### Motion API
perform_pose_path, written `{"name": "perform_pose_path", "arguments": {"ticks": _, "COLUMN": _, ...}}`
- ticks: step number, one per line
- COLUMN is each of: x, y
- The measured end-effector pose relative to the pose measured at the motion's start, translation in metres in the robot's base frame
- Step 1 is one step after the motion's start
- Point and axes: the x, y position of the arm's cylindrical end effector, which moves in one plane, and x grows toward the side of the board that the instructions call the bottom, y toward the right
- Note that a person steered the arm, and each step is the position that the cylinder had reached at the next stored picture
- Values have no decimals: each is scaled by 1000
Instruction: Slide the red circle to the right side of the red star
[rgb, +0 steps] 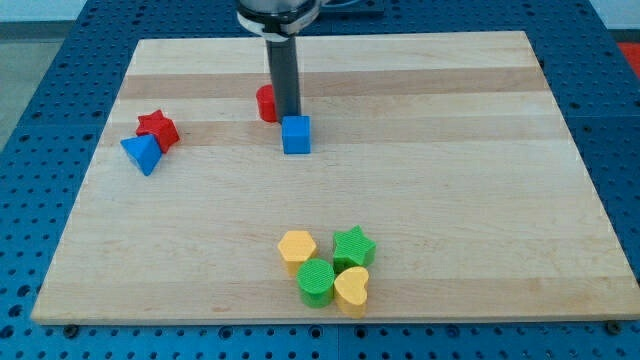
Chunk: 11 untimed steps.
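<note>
Pale wooden board (450, 200) with eight small coloured blocks in three clusters.

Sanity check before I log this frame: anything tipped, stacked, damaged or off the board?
Nothing stands out. My tip sits against the red circle, just behind the blue cube. The red star touches the blue triangle at the view's left. All blocks lie flat on the wooden board.
</note>
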Motion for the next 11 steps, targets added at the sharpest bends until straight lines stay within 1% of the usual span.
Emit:
{"name": "perform_pose_path", "arguments": {"ticks": 1, "x": 7, "y": 0}}
{"name": "perform_pose_path", "arguments": {"ticks": 2, "x": 1, "y": 37}}
{"name": "perform_pose_path", "arguments": {"ticks": 3, "x": -24, "y": 37}}
{"name": "perform_pose_path", "arguments": {"ticks": 4, "x": -41, "y": 18}}
{"name": "perform_pose_path", "arguments": {"ticks": 5, "x": -40, "y": -6}}
{"name": "perform_pose_path", "arguments": {"ticks": 6, "x": -36, "y": -29}}
{"name": "perform_pose_path", "arguments": {"ticks": 9, "x": -2, "y": -99}}
{"name": "perform_pose_path", "arguments": {"ticks": 10, "x": 7, "y": -113}}
{"name": "perform_pose_path", "arguments": {"ticks": 11, "x": 12, "y": -96}}
